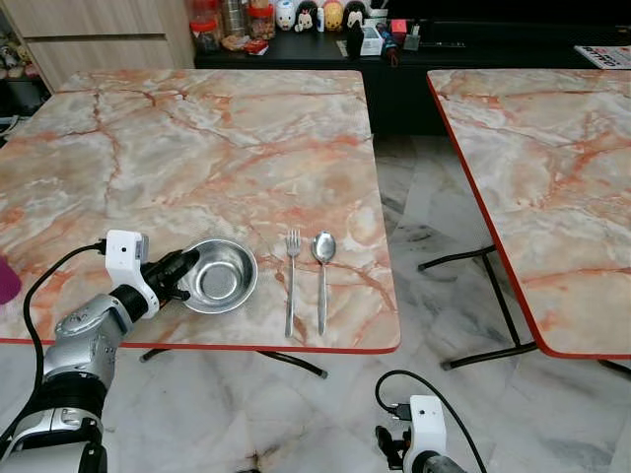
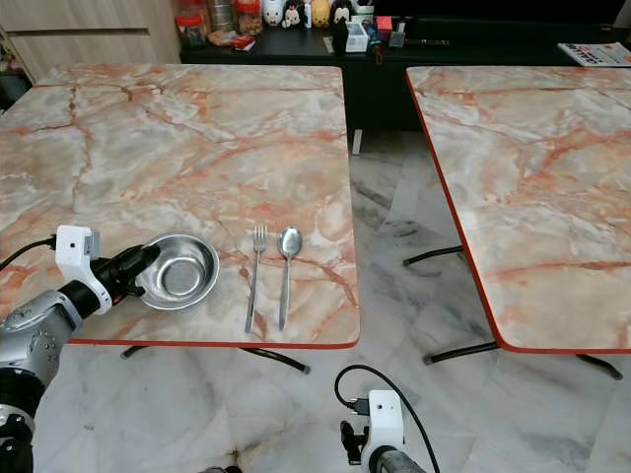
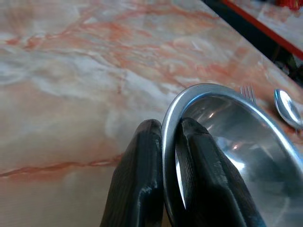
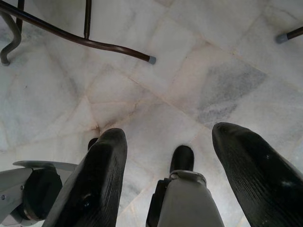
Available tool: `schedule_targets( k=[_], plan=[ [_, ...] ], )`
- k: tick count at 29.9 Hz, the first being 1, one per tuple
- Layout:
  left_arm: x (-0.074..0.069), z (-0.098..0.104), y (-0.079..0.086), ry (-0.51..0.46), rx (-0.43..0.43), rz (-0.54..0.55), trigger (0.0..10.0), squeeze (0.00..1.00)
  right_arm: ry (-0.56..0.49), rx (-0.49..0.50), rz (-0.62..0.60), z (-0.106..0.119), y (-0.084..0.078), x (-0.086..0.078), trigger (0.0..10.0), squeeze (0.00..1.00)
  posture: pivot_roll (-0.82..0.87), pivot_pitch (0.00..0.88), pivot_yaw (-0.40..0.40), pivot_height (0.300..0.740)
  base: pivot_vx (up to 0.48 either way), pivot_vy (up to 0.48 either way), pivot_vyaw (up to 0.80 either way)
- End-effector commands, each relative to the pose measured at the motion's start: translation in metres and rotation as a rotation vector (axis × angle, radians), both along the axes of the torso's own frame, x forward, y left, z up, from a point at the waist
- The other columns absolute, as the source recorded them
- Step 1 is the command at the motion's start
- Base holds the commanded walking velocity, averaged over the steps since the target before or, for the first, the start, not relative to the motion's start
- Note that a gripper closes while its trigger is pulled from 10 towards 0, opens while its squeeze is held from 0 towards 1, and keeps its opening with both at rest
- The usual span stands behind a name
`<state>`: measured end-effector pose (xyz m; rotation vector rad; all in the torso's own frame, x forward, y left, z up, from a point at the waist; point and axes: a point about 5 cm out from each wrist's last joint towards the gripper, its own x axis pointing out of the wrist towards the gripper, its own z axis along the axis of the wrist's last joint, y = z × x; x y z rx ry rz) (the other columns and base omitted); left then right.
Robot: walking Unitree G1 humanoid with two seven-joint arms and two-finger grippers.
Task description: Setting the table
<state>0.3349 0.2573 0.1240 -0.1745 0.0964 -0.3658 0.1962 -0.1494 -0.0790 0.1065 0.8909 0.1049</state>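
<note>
Left end effector (image 1: 183, 274): its two black fingers (image 3: 139, 189) are clamped on the near-left rim of a steel bowl (image 1: 219, 275), one finger outside the wall and one inside, as the left wrist view shows. The bowl stands upright on the marble-patterned tabletop (image 1: 197, 148), close to the red-trimmed front edge. Just beside the bowl, toward the robot's right, lies a fork (image 1: 291, 279), and just beside that a spoon (image 1: 322, 272); the two lie parallel, heads pointing away from the robot, handles toward the front edge, neither touching the bowl. The silver left arm (image 1: 84, 340) reaches up from below the edge, with a black cable (image 1: 39, 286) looping off its white wrist housing.

Right end effector (image 4: 165, 175): its fingers (image 4: 102, 175) are spread well apart, hanging idle below tabletop level over the pale marble floor (image 4: 189, 71), near a dark metal table leg (image 4: 85, 41).

A second tabletop (image 1: 552, 187) of the same pattern stands well apart on the right. At the far wall, a dark counter (image 1: 325, 34) carries jars and small figurines.
</note>
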Motion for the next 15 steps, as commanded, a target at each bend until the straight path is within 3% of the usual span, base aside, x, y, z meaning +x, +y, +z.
schedule_targets(
  k=[1,12,13,14,15],
  plan=[
    [0.000,0.003,0.007,-0.019,-0.029,0.062,0.0,0.00,0.015,0.001,-0.005,-0.002,-0.001,-0.003,10.0,0.00,0.08,0.093,0.007,0.740,0.000,0.000,0.00],
    [0.007,0.032,0.014,-0.161,-0.155,0.142,0.0,0.00,0.010,-0.001,0.004,-0.001,0.000,-0.001,10.0,0.00,0.09,0.072,0.004,0.740,0.000,0.000,0.00],
    [0.008,0.038,0.017,-0.179,-0.165,0.167,1.8,0.00,0.010,0.000,0.004,-0.001,0.000,-0.001,10.0,0.00,0.09,0.074,0.003,0.740,0.000,0.000,0.00],
    [0.010,0.042,0.018,-0.190,-0.171,0.185,1.8,0.00,0.010,0.000,0.005,-0.001,0.000,-0.001,10.0,0.00,0.10,0.075,0.002,0.740,0.000,0.000,0.00],
    [0.012,0.052,0.022,-0.229,-0.172,0.220,10.0,0.00,0.010,0.000,0.006,-0.001,0.000,-0.001,10.0,0.00,0.10,0.074,0.001,0.740,0.000,0.000,0.00]
  ],
)
